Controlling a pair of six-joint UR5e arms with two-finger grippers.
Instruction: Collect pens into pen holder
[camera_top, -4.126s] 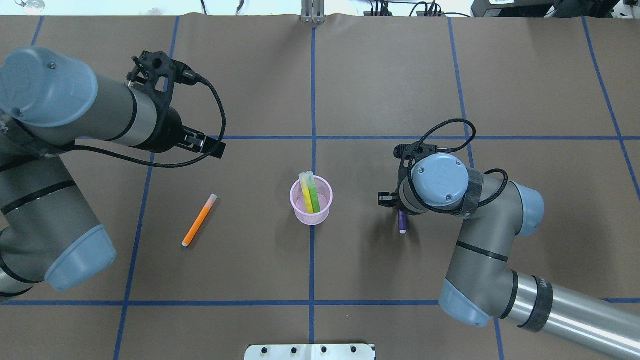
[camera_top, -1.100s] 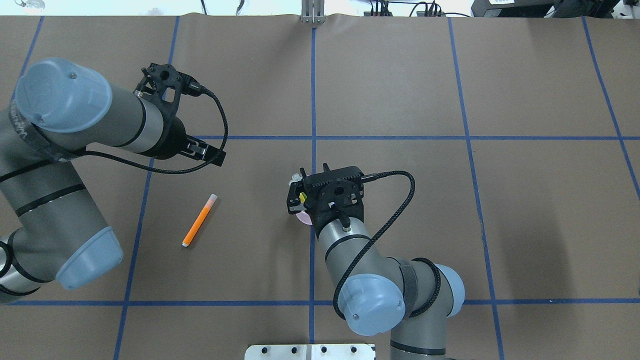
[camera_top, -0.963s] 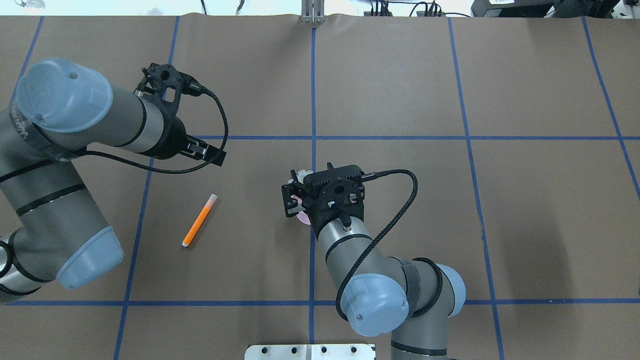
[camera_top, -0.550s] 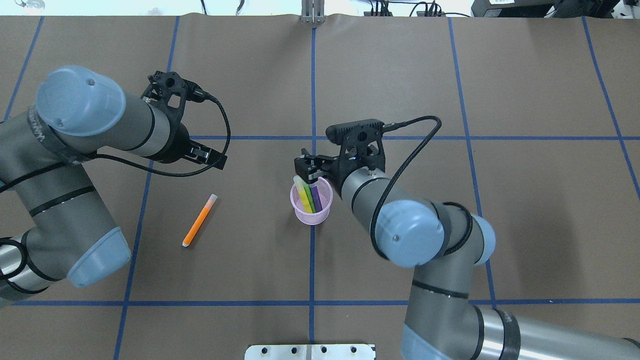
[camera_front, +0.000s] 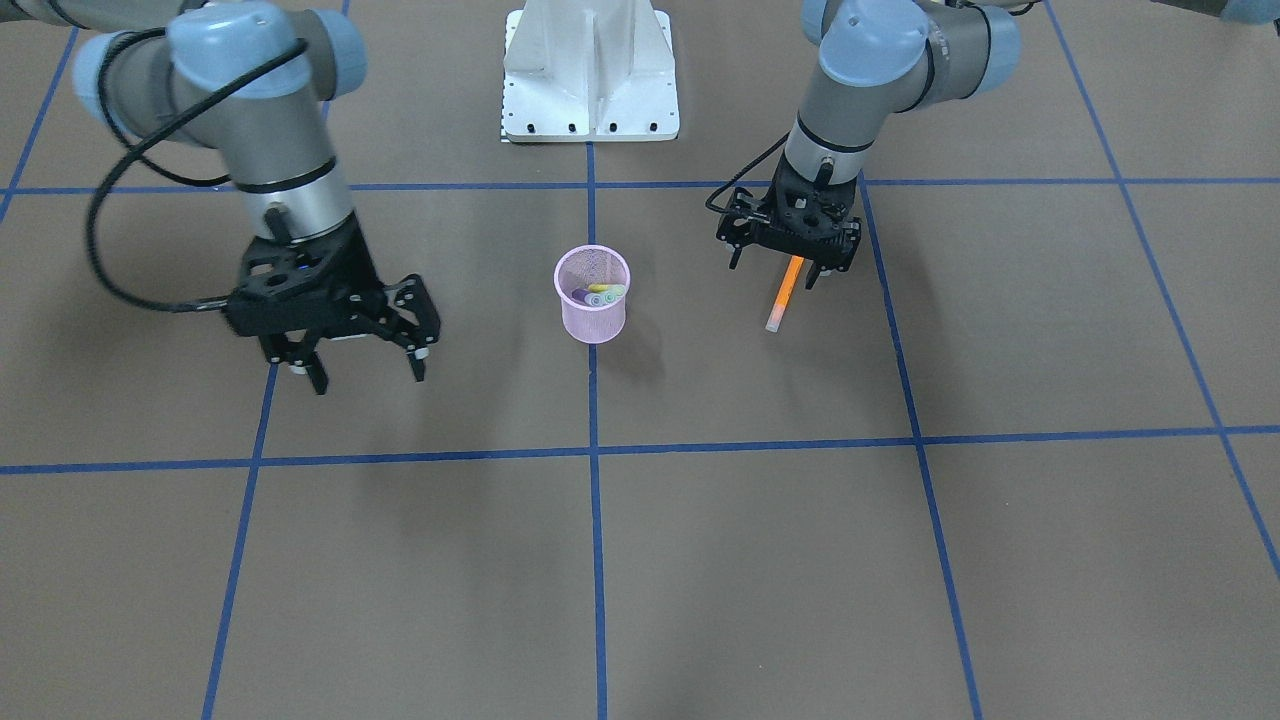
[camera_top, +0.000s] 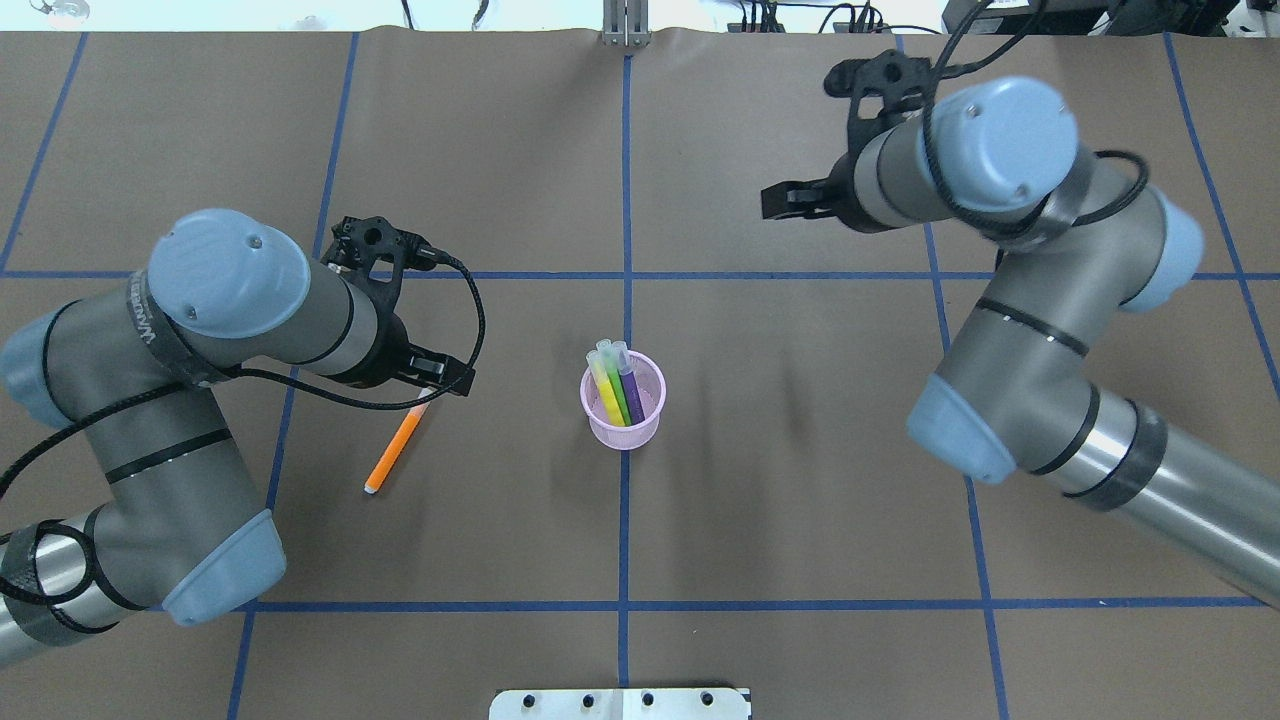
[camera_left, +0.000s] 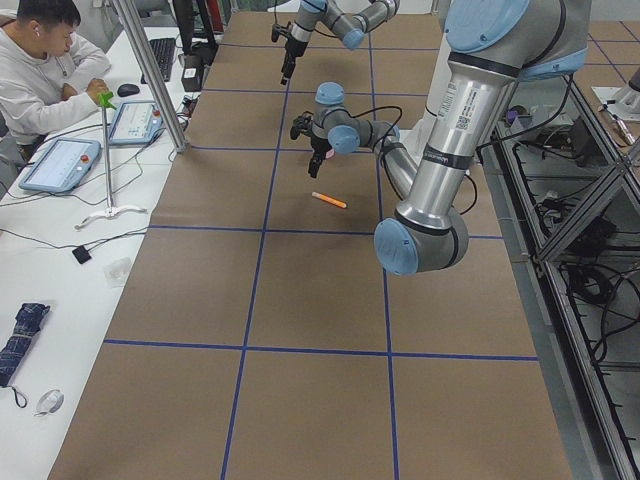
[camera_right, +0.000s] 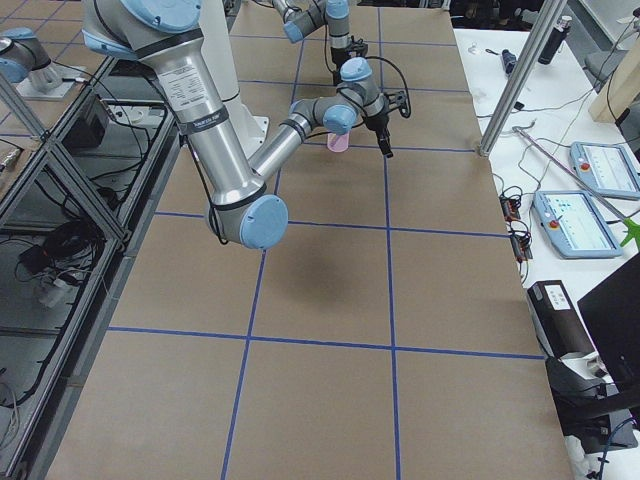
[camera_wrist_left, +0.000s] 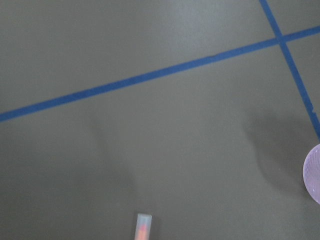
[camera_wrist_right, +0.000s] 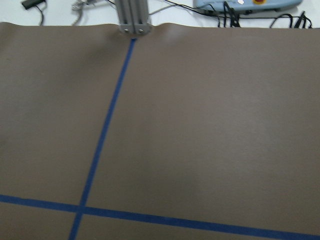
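The pink mesh pen holder stands at the table's middle and holds the yellow, green and purple pens; it also shows in the front view. The orange pen lies flat on the table left of it. My left gripper hangs open above that pen, its fingers on either side of the pen in the front view. The left wrist view shows the cap end at the bottom edge. My right gripper is open and empty, off to the far right of the holder.
Brown paper with blue tape grid lines covers the table. The robot's white base plate sits at the near edge. An operator sits at a side desk beyond the table's far edge.
The purple pen now stands in the holder. My right gripper has drawn away from the holder to the far right. My left gripper has moved down over the orange pen.
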